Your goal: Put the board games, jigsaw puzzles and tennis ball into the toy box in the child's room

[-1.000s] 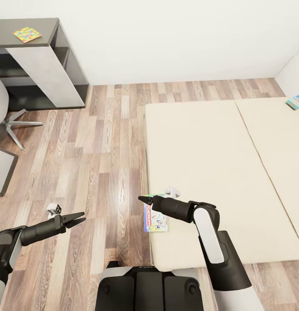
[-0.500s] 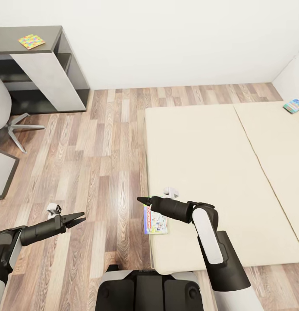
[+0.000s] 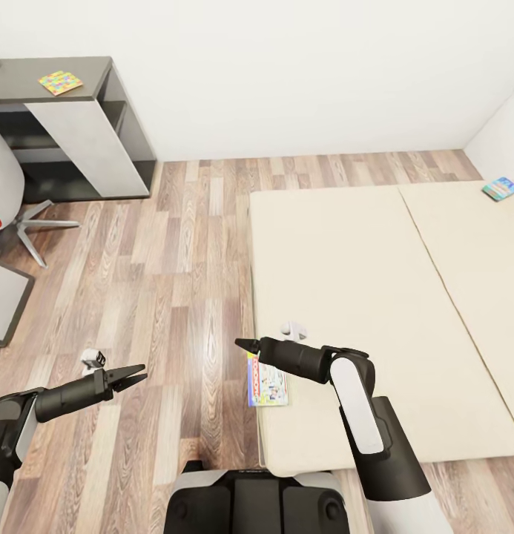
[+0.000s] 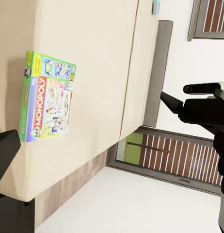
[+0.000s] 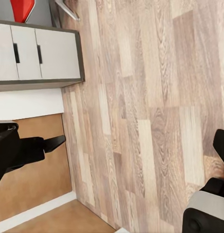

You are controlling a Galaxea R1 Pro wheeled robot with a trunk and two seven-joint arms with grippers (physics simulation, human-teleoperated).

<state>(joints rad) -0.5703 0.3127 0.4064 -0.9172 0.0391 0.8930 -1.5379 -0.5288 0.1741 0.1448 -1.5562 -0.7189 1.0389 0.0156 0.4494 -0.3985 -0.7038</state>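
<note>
Left tool hangs over the wood floor with its fingers slightly apart and empty; the right tool points left at the bed's edge, and I cannot tell if it is apart or together. Between them, just below the right tool's tip, a board game lies flat on the bed corner, its long axis running away from the robot, so I judge the right arm is nearer. A jigsaw puzzle rests on the desk far left, another game box far right.

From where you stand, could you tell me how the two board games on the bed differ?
The near board game lies at the mattress corner by the right gripper, a green Monopoly box whose print reads clearly in the left wrist view. The far board game lies at the opposite side of the bed near the wall, looks smaller, and its print cannot be read. Both lie flat on the cream mattress, untouched.
</note>
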